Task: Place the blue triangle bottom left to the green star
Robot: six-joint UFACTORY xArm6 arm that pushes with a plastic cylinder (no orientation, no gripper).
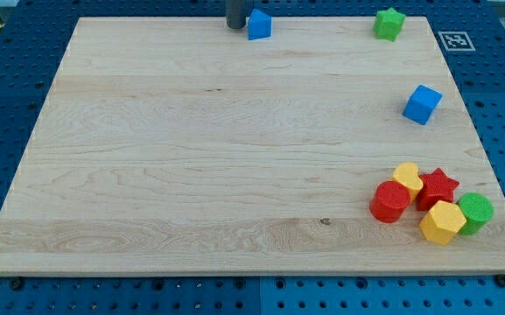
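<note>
Nearest the view's bottom right sits a cluster: yellow hexagon (442,221), green cylinder (476,212), red cylinder (390,202), red star (438,186) and a smaller yellow block (407,177), touching or nearly so. Above them lies a blue cube (422,104). At the wooden board's (191,157) top edge, my tip (235,26) seems to touch the blue triangle's (259,24) left side. Green star (389,24) sits well to its right.

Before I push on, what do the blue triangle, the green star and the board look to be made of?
Blue triangle: likely plastic, given its even, saturated colour, matte faces and no grain.
Green star: looks the same, uniform green and dull finish; painted wood can't be ruled out.
Board: pale wood, with visible plank seams, running grain and a small knot, unglossed.
My tip sits just left of the triangle.
</note>
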